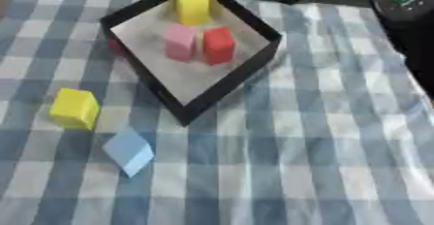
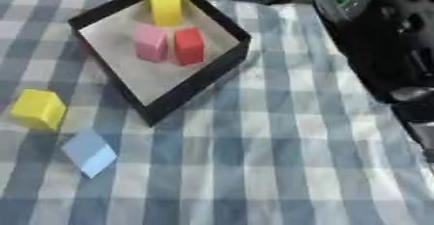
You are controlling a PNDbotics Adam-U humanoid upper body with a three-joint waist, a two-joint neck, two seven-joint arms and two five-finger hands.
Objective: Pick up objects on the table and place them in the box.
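1. Black-walled box (image 1: 222, 89), shallow, pale floor, set corner-on in the upper centre of the frame on the blue-and-white checked cloth (image 1: 322, 136) covering the bench. Contents: tall yellow block (image 1: 193, 5) at the far corner, pink block (image 1: 179, 42) and red block (image 1: 218, 45) side by side near the middle.
2. Outstanding items: yellow cube (image 1: 74, 107) at centre left, just outside the box's left wall; pale blue block (image 1: 129, 152) near it, lower left, lying corner-on.
3. Hands: the left shows in neither view; how far open either is, or whether it holds anything, cannot be told. Dark machinery (image 2: 398, 40) fills the right edge of the right eye view; no fingers can be made out there.
4. Risk, low wall: a reach for the yellow cube could nudge the box and shift it on the cloth.
5. Risk, crowding: the three blocks stand upright; a block dropped among them would likely topple one or bounce out over the rim.
6. Risk, cloth: soft fabric may bunch under fingers and drag the blue block away.
7. Risk, angle: the blue block's skewed faces may let it twist out of a pinch.
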